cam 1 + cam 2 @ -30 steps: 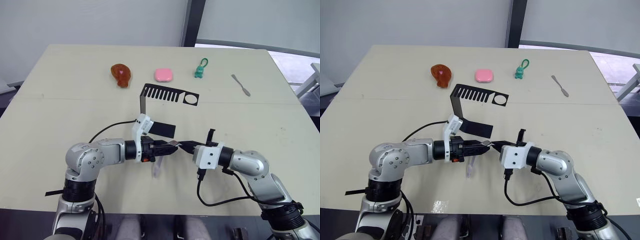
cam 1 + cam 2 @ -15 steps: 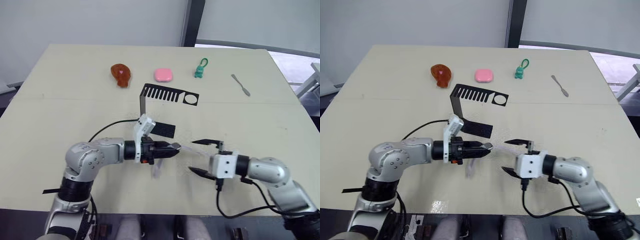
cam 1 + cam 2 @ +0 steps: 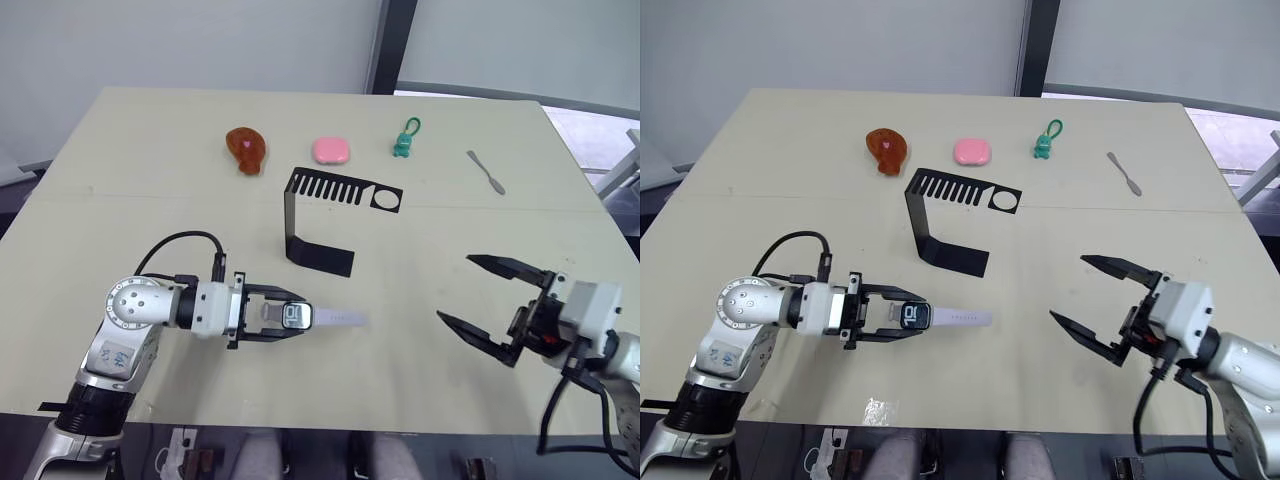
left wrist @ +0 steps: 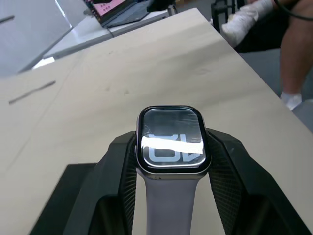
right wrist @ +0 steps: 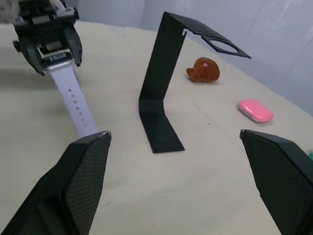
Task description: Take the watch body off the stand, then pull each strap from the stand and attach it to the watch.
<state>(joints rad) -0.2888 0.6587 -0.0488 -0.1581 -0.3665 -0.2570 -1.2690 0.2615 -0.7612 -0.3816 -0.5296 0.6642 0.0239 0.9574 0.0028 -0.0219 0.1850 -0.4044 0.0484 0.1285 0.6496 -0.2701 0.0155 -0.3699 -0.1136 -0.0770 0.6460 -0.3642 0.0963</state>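
**Straps on, stand bare**

On the table (image 3: 120, 160), the stand (image 3: 318, 215) carries nothing. The left gripper (image 3: 272, 318) clamps the watch body (image 3: 293, 317), one strap (image 3: 340, 319) pointing toward the wide-open right gripper (image 3: 493, 303). The other strap, nearer the wrist, is in plain view between the fingers, joined to the watch body.
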